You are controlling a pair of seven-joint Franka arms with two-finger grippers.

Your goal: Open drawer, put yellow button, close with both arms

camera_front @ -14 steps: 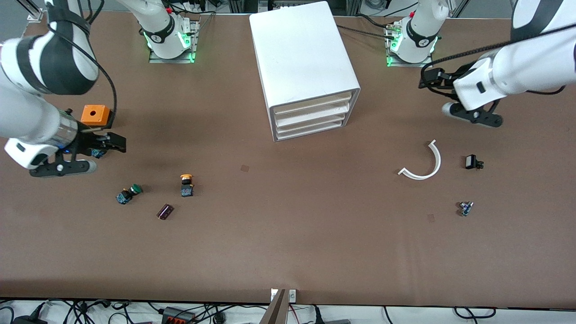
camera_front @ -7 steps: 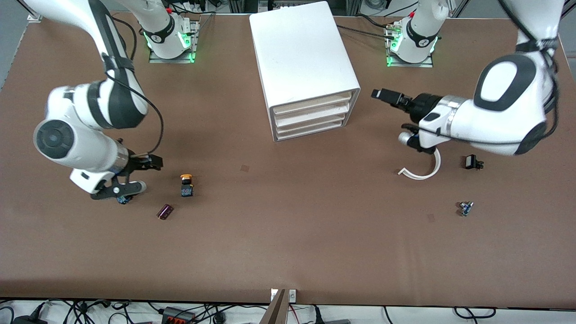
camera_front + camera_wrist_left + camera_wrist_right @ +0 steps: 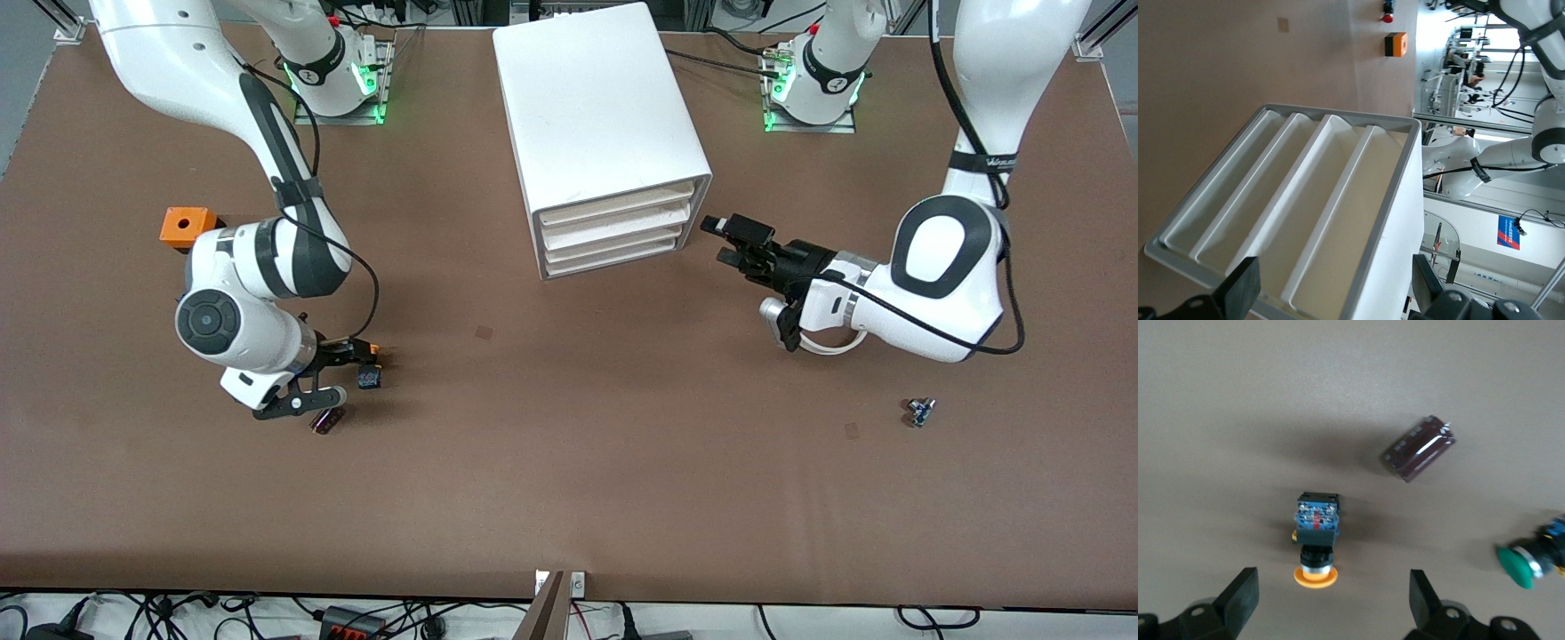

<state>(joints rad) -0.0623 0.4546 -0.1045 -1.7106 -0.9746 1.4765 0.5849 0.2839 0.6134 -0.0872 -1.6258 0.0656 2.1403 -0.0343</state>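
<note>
- So the right arm has swung in from the orange block end of the surface, and the right gripper now hangs right over the yellow button. Fingers are spread wide, nothing held. In the right wrist view the button lies on its side between the two fingers.
- A dark red capacitor and the green button sit just beside it, so the drop needs to be tidy.
- In the middle, the cabinet has all four drawers shut, including the top drawer.
- The left arm has come down from its end of the surface; the left gripper now points at the cabinet's front, fingers open and empty.
- My read: both arms are lined up but the actual work hasn't started, the drawer has to be pulled out first.
</note>
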